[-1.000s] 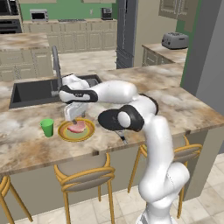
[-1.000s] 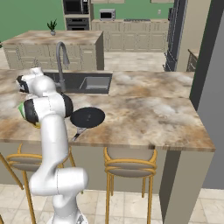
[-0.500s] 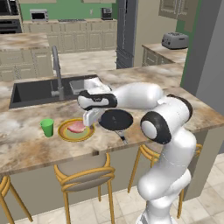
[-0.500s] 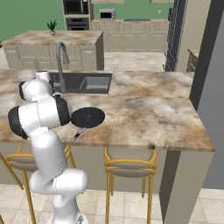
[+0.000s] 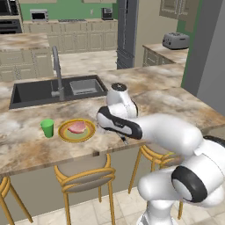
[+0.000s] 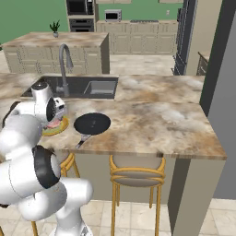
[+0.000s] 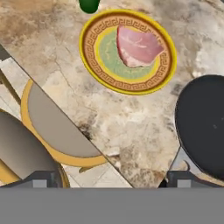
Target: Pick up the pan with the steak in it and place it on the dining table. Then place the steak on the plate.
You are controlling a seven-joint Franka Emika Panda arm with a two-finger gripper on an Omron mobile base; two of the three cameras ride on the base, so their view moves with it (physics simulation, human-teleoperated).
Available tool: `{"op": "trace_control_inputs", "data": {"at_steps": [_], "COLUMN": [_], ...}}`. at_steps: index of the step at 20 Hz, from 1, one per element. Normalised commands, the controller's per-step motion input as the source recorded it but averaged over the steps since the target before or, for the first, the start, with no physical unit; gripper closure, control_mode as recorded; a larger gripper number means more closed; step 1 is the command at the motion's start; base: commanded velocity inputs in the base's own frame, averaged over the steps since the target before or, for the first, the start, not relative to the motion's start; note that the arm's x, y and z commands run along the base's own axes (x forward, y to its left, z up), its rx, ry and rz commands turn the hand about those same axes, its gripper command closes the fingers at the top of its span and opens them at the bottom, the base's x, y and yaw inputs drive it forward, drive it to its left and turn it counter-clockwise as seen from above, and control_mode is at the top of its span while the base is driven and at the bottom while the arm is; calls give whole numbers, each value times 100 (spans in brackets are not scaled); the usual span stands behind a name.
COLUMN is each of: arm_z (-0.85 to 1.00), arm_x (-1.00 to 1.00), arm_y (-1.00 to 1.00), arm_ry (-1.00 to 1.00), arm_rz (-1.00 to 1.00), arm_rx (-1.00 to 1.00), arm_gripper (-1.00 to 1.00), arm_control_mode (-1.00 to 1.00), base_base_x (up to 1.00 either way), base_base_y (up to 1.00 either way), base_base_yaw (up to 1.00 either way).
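The steak (image 7: 138, 46) lies flat on the yellow-rimmed plate (image 7: 94, 61) on the dining table (image 7: 131, 127). In the left base view, the steak (image 5: 77, 127) and plate (image 5: 66, 134) sit near the table's front edge. The black pan (image 6: 92, 123) stands empty just right of the plate (image 6: 59, 129), handle toward the front edge. My gripper (image 7: 111, 180) is open and holds nothing. It hovers above the table's front edge, looking down at the plate and the pan's rim (image 7: 205, 127). Its fingertips (image 7: 43, 178) stand wide apart.
A small green cup (image 5: 47, 128) stands left of the plate. The dark sink (image 5: 39, 90) and grey tap (image 5: 57, 70) lie behind. Wooden stools (image 5: 81, 176) line the table's near side, with one seat (image 7: 57, 127) below the hand. My arm blocks most of the pan in the left base view.
The arm has drawn back from over the plate toward the table's front edge and folded in. The steak stays on the plate, and the pan has not moved.
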Motion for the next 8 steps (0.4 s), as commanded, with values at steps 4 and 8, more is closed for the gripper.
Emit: {"op": "trace_control_inputs", "data": {"at_steps": [4, 8], "arm_z": [79, 79], "arm_x": [-71, -76], "arm_y": [-25, -26], "arm_ry": [-25, -26], "arm_rz": [0, 0], "arm_rx": [18, 16], "arm_gripper": [-100, -100], "arm_control_mode": [-100, -100], "base_base_x": [0, 0], "base_base_y": [0, 0], "base_base_yaw": [0, 0]}}
